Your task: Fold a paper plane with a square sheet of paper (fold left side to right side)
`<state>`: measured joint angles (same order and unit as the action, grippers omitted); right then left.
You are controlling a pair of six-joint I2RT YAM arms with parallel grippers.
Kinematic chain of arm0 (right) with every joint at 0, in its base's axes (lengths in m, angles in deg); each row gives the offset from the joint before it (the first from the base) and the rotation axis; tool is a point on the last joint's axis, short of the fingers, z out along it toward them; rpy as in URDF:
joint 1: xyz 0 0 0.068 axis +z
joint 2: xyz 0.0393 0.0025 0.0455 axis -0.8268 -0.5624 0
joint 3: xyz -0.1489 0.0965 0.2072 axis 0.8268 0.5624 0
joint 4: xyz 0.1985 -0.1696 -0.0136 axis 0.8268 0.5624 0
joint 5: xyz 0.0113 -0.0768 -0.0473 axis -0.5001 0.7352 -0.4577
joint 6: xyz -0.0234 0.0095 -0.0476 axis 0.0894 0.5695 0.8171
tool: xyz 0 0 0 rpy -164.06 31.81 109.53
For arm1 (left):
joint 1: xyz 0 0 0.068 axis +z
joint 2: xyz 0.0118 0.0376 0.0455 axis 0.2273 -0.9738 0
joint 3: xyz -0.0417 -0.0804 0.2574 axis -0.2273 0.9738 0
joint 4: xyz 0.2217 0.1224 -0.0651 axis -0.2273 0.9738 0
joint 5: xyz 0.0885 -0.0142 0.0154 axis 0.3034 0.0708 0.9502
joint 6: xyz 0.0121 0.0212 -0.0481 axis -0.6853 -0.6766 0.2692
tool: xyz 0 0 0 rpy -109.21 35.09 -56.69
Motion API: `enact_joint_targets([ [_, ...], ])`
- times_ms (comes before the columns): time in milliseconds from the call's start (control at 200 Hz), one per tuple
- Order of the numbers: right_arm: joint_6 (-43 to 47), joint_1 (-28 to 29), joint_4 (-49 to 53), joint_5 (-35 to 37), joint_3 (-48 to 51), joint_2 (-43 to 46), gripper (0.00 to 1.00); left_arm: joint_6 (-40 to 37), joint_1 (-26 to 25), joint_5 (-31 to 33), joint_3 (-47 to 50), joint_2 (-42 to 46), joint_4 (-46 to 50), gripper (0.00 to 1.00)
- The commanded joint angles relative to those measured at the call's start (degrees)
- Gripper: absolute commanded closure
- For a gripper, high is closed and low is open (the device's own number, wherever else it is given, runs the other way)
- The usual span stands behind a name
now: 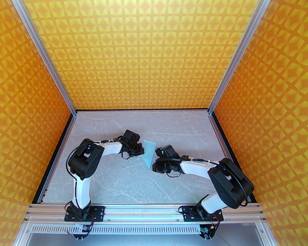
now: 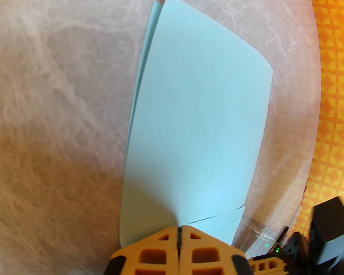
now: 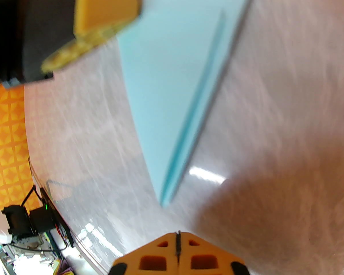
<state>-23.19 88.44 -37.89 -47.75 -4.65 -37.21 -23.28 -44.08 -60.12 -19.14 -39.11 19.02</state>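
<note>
Where the two arms meet lies one pale light-blue paper plane [image 1: 148, 154], a thin folded dart of layered paper, flat on the grey marbled counter [image 1: 113, 178], its nose toward the arms' bases. Left hand [image 2: 178, 228]: orange fingers closed together, tips over the plane's left edge, nothing pinched that I can make out. Right hand [image 3: 177, 235]: closed, empty, near the nose but apart from it. Hazard: the top layer bows upward, so a sideways drag from the left tips would likely slide the paper or skew the crease.
</note>
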Motion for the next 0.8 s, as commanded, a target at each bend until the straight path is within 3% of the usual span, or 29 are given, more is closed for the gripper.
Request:
enact_joint_targets([
  [0, 1.4, 0.0, 1.0, 3.5, -4.5, -1.8, 1.0, -1.3, -0.4, 4.7, 0.6, -1.5, 4.5, 0.97],
  [485, 5.7, -2.9, 2.9, 5.7, -14.4, -12.4, 1.0, -2.0, -0.4, 4.7, 1.0, 0.2, 5.0, 0.94],
  [795, 6.5, -3.0, 3.0, 6.9, -15.2, -17.3, 1.0, -2.5, -0.3, 4.7, 0.7, 1.9, 5.4, 0.88],
])
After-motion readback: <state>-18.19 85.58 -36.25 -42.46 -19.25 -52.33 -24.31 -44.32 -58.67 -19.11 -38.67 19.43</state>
